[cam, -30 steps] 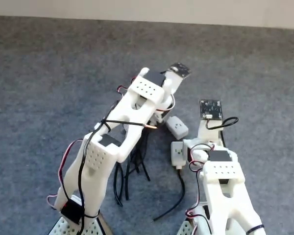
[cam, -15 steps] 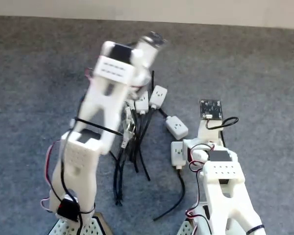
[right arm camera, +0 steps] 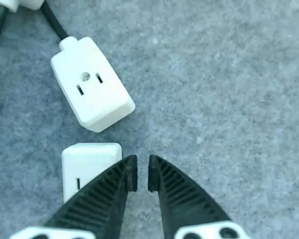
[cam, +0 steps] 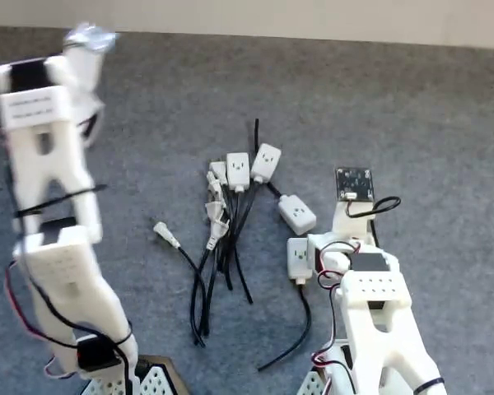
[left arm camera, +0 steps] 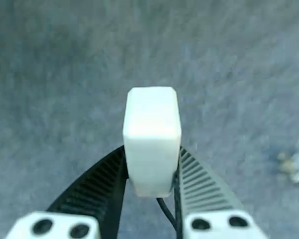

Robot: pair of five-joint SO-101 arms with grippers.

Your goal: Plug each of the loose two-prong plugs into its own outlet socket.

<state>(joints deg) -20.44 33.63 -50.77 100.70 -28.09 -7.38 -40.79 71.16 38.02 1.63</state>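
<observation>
The left claw (left arm camera: 152, 150) clamps a white corded block (left arm camera: 152, 129), long axis pointing straight out from it, high at the counter's far left. The sockets (cam: 239, 171) lie well to its right, nearer the almost-closed, empty right claw (right arm camera: 138, 175).

Grey carpeted counter (cam: 412, 107) under soft, even light.
Its short grey pile spreads on every side of the right gripper (right arm camera: 138, 174) and beneath the left gripper (left arm camera: 152, 154). Far beyond both, a pale band (cam: 313, 16) runs along its far edge. A loose white plug (left arm camera: 295, 167) lies near the left gripper.
</observation>
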